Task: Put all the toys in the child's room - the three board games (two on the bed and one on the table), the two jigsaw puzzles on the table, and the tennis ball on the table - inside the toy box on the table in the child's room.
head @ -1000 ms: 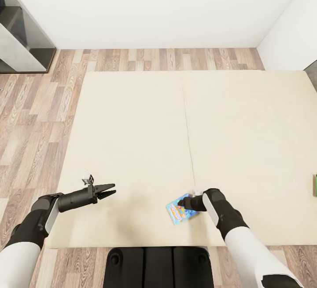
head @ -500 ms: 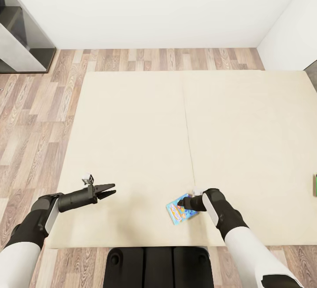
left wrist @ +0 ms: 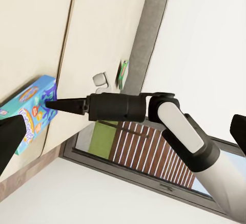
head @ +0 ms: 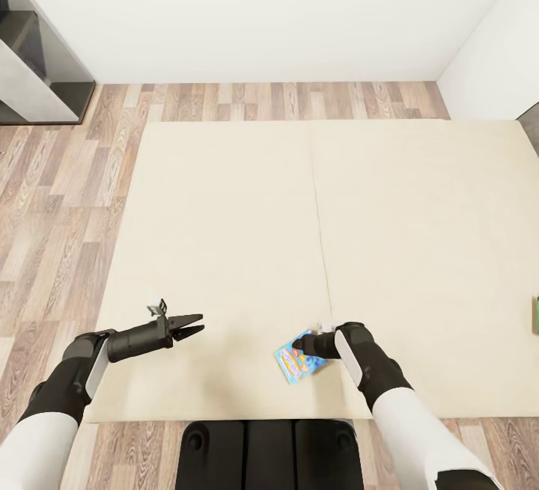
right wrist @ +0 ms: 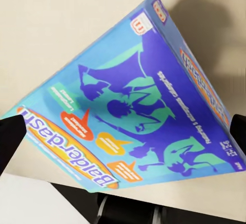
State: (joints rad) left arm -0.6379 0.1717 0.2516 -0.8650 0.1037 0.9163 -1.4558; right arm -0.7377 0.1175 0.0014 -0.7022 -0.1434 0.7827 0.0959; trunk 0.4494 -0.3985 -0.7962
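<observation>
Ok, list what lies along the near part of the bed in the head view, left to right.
Left gripper → blue board game → right gripper → green-edged board game at the picture's right edge.

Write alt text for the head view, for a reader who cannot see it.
The robot's right hand holds a blue board game above the near part of a wide beige bed. Its left hand, open, hovers over the bed further left, and a green item peeks in at the bed's right edge.
</observation>
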